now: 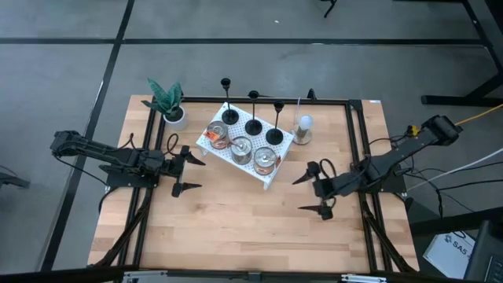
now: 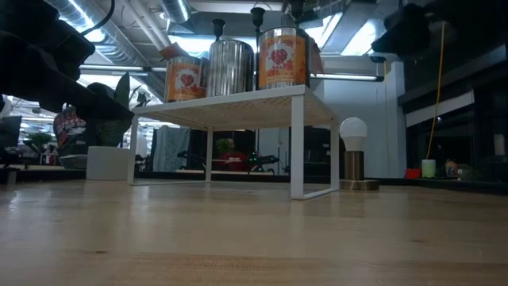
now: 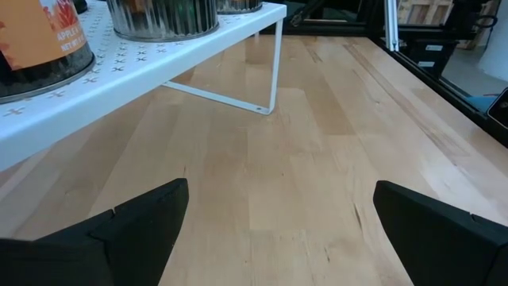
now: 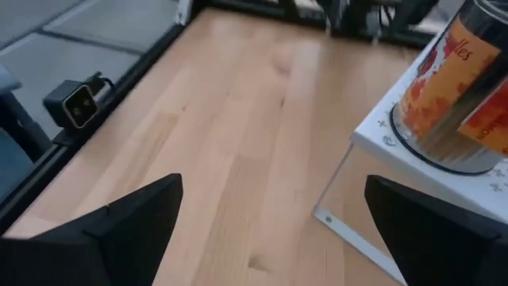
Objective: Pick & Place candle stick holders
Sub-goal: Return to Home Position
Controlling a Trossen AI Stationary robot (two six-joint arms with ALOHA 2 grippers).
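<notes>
Holders: we saw three candle stick holders [image 1: 253, 126] upright along the white shelf's [image 1: 286, 148] far row.
Grippers: left gripper [image 1: 201, 174] and right gripper [image 1: 299, 196] gaped empty on either side of the shelf.
Risk: their bases seemed seated, though this was hard to judge from above; an arm clipping the shelf could topple them.

Even light from above falls on the table [image 1: 236, 228], leaving only soft, faint shadows. In the low view, bright ceiling strips [image 2: 87, 20] light everything from behind (the candle holders [image 2: 218, 30] show as bare silhouettes). The steel tin [image 2: 230, 67] carries pale glints, and the underside of the shelf [image 2: 238, 102] lies in shade.
</notes>
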